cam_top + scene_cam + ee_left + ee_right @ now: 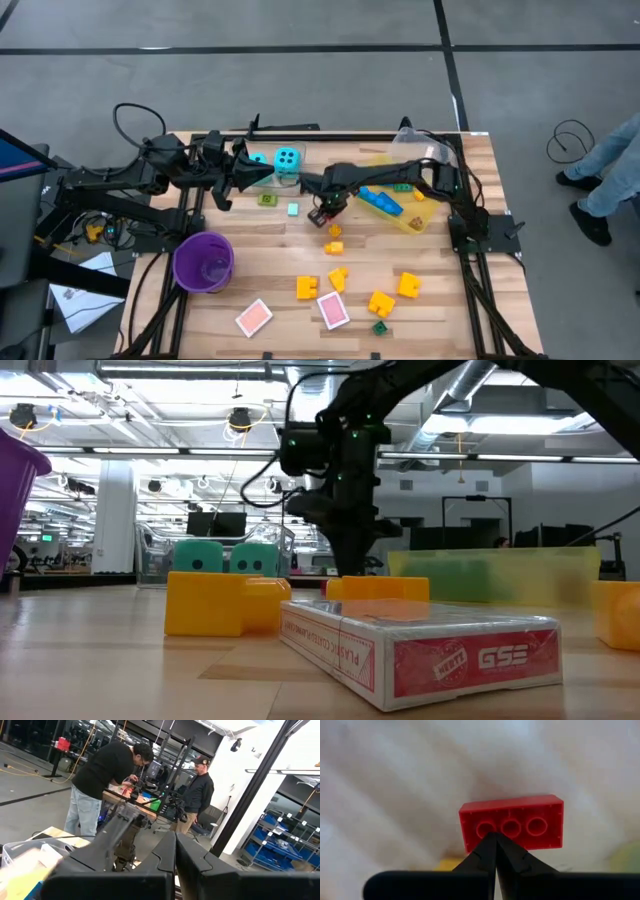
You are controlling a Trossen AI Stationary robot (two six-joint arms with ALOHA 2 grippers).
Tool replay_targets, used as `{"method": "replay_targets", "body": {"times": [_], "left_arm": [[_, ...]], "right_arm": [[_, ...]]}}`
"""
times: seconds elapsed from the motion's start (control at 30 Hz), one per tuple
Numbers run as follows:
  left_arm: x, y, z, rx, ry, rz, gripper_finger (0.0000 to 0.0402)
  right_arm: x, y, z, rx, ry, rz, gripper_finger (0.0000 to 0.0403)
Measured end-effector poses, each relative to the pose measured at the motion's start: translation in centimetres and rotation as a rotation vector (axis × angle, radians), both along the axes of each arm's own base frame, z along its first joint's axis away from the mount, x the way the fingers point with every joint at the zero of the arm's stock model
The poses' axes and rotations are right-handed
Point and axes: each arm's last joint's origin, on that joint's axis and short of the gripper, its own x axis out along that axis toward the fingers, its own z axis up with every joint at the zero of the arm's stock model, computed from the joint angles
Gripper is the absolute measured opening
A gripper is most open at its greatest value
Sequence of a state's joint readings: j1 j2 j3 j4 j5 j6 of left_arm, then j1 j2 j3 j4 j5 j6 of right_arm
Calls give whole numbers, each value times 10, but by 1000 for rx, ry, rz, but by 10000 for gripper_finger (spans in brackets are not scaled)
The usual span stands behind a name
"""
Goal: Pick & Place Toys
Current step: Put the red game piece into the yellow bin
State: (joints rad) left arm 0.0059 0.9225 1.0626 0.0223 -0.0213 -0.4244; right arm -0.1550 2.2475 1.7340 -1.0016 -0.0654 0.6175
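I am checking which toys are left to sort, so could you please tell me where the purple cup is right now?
In the high view the purple cup stands upright near the table's left edge, on the left arm's side, left of the pink cards.

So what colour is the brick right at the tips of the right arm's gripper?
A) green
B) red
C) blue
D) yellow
B: the right wrist view shows a red brick, hollow underside toward the camera, right at the closed tips of the right gripper.
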Motion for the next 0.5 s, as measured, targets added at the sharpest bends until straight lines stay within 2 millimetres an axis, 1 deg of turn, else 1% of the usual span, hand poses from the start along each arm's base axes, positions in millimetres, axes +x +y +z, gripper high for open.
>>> {"method": "replay_targets", "body": {"times": [0.27, 0.5], "left_arm": [[0, 0, 0, 0, 0, 1, 0], [0, 0, 0, 0, 0, 1, 0]], "right_arm": [[7, 57, 0, 21, -18, 96, 0], [11, 90, 0, 23, -64, 144, 0]]}}
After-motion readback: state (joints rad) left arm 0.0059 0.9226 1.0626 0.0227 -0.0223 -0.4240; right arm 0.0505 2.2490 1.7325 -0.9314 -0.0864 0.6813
